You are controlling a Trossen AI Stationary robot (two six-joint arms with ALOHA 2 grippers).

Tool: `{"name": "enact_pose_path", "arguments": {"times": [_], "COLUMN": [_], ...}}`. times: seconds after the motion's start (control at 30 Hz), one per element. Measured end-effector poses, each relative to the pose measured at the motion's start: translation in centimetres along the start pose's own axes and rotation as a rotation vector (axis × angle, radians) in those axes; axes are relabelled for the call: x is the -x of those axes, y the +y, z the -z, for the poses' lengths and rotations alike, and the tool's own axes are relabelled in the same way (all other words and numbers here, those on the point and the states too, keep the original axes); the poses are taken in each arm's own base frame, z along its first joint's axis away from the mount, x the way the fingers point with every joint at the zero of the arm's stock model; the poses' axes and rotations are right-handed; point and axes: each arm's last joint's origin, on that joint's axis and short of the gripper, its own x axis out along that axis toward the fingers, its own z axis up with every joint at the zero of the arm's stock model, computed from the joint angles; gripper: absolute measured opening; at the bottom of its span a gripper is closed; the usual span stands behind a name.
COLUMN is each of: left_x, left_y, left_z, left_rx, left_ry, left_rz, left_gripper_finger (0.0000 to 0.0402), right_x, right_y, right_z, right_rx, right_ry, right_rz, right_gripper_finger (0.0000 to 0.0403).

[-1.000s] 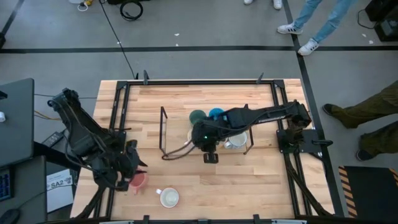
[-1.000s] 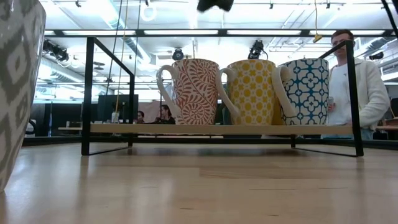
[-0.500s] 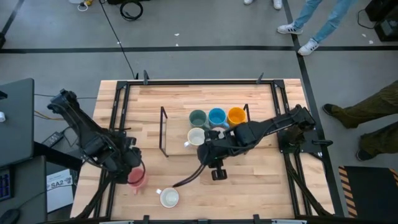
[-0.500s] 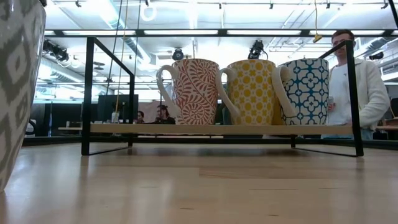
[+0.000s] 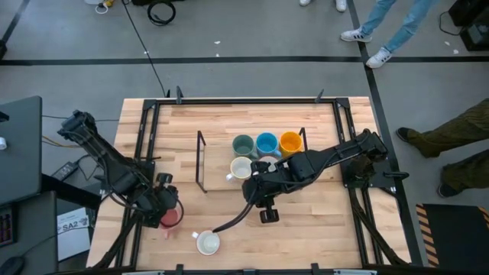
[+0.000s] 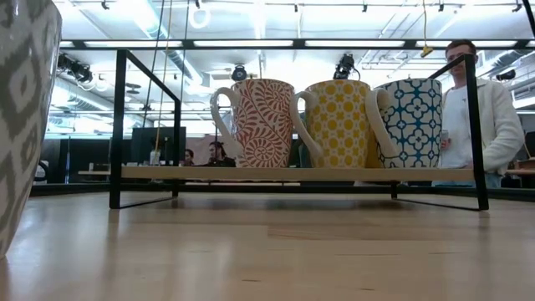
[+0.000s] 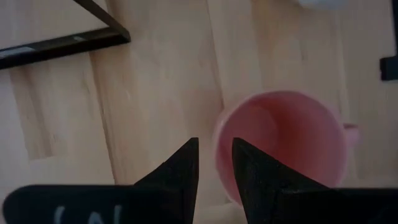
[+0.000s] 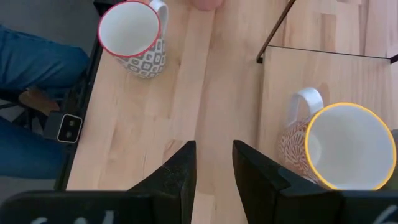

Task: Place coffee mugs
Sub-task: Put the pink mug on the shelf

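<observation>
At the table's front-left corner, the left gripper [image 7: 214,163] hung right over the pink mug [image 7: 283,143], fingers barely apart, both above the rim, not clamped yet.

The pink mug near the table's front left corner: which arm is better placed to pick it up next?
The left arm. Its gripper hovers right at the pink mug, fingers slightly parted above the rim. The right gripper is mid-table, beside the rack.

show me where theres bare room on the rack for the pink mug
The rack's left half is bare wood, between its left frame and the cream mug. The right half is crowded: green, blue and orange mugs in a row, right gripper just in front.
</observation>
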Motion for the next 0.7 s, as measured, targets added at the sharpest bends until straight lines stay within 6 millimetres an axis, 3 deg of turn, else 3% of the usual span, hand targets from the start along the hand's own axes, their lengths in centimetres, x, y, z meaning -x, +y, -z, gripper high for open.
{"name": "enact_pose_path", "arguments": {"times": [0.7], "left_x": [-4.0], "left_y": [0.2], "left_z": [1.7], "left_rx": [0.039], "left_ry": [0.003], "left_rz": [0.044], "left_gripper_finger": [0.0102], "right_x": [0.0], "right_y": [0.0], "right_z": [0.0], "right_rx": [0.0], "right_ry": [0.0], "right_rz": [0.0], "right_gripper_finger": [0.011]}}
